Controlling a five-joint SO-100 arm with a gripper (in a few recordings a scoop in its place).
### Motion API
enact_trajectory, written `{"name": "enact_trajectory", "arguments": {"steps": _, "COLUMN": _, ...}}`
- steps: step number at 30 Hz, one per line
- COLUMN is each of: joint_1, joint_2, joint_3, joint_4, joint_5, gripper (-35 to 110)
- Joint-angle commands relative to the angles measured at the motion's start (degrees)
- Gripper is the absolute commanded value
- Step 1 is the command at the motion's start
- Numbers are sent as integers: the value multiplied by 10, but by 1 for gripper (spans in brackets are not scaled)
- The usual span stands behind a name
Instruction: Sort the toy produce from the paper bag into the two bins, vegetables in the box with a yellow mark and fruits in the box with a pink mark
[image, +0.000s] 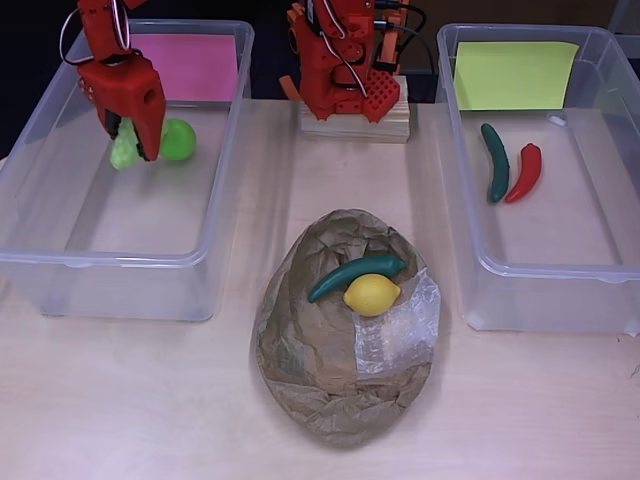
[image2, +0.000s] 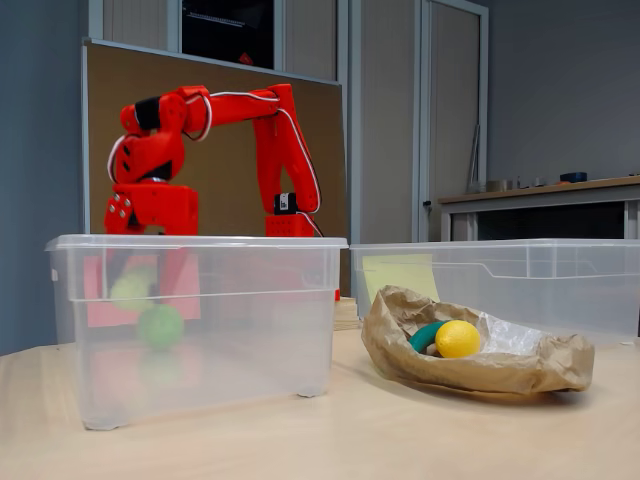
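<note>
A: The claw (image: 133, 135) is down inside the left bin (image: 60, 265), the one with the pink mark (image: 190, 66), and its fingers grip a pale green fruit (image: 123, 152).

B: Anything beside it?

A: A green ball (image: 180, 139), just right of the claw in the overhead view; through the bin wall in the fixed view it sits below the pale fruit (image2: 130, 290).

B: And the bag?

A: The paper bag (image: 345, 385) sits open on the tabletop (image: 130, 400) between the bins, carrying a lemon (image: 371, 294) touching a green pepper (image: 357, 274).

B: The right bin (image: 530, 290)?

A: Yellow mark (image: 515, 75) at its far end, with a dark green vegetable (image: 496, 162) and a red chili (image: 525, 172) side by side.
</note>
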Motion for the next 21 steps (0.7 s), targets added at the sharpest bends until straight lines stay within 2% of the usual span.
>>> {"name": "enact_trajectory", "arguments": {"steps": 1, "joint_1": 12, "joint_2": 1, "joint_3": 11, "joint_4": -12, "joint_5": -4, "gripper": 35}}
{"name": "enact_trajectory", "arguments": {"steps": 7, "joint_1": 5, "joint_2": 9, "joint_3": 33, "joint_4": -13, "joint_5": -2, "gripper": 43}}
{"name": "enact_trajectory", "arguments": {"steps": 14, "joint_1": -41, "joint_2": 109, "joint_3": 49, "joint_4": 13, "joint_5": -41, "gripper": 39}}
{"name": "enact_trajectory", "arguments": {"steps": 21, "joint_1": -140, "joint_2": 222, "joint_3": 11, "joint_4": 86, "joint_5": -54, "gripper": 36}}
